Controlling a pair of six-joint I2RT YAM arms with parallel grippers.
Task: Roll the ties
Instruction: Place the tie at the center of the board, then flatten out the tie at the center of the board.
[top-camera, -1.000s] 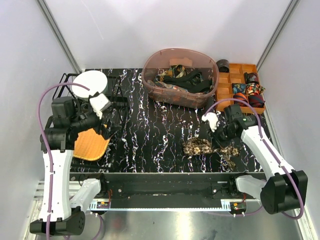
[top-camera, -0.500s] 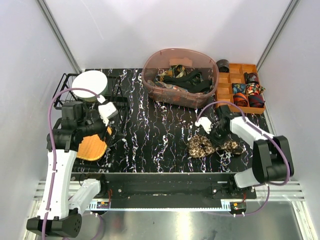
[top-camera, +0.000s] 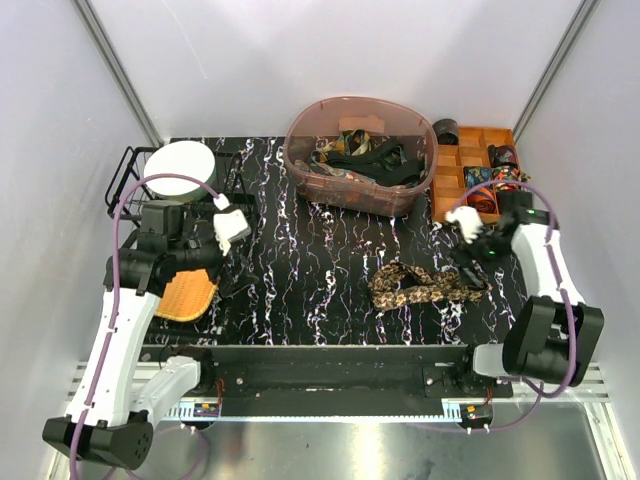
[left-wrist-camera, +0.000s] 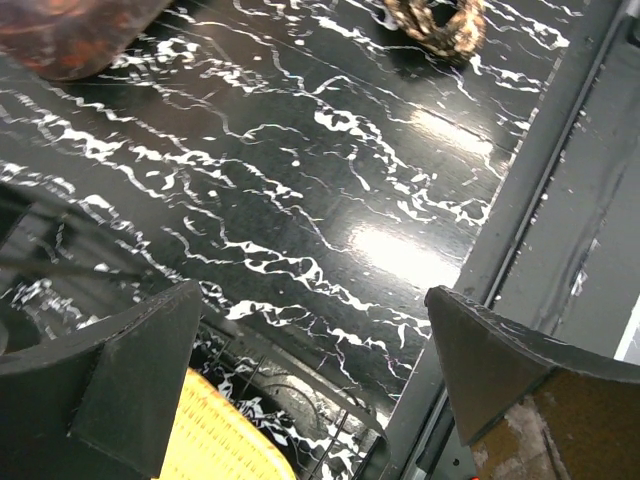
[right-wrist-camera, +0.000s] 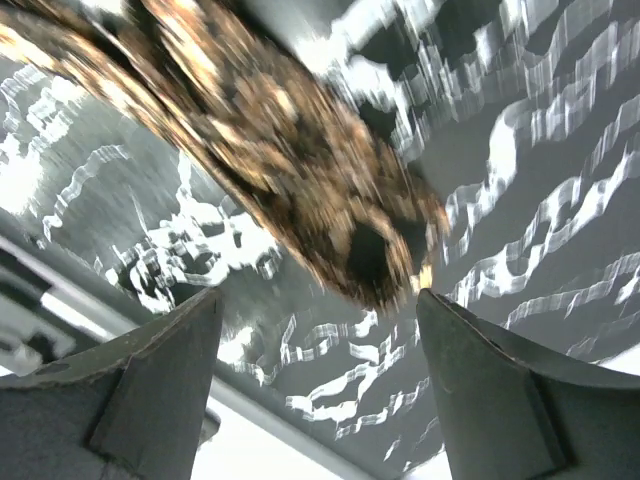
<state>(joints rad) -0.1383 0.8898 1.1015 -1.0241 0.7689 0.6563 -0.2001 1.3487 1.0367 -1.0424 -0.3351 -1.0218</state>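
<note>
Right wrist view: right hand (right-wrist-camera: 318, 300) spread, both fingers wide apart and pinching nothing; the blurred leopard-speckled tie (right-wrist-camera: 300, 170) lies just beyond the fingertips.
Tie's place: near right part of the black marbled tabletop (top-camera: 300, 270), loosely bunched and not rolled, its right end just beside the right hand.
Left hand (left-wrist-camera: 312, 300): spread wide and empty, above the tabletop's near left part, well apart from the tie.
Beside the left hand: yellow mat (top-camera: 185, 295), wire rack (top-camera: 130, 165).
Far centre: pinkish tub (top-camera: 300, 165) holding tangled ties (top-camera: 365, 155).
Far right: orange tray (top-camera: 447, 180) with rolled ties (top-camera: 500, 185) in its compartments.
</note>
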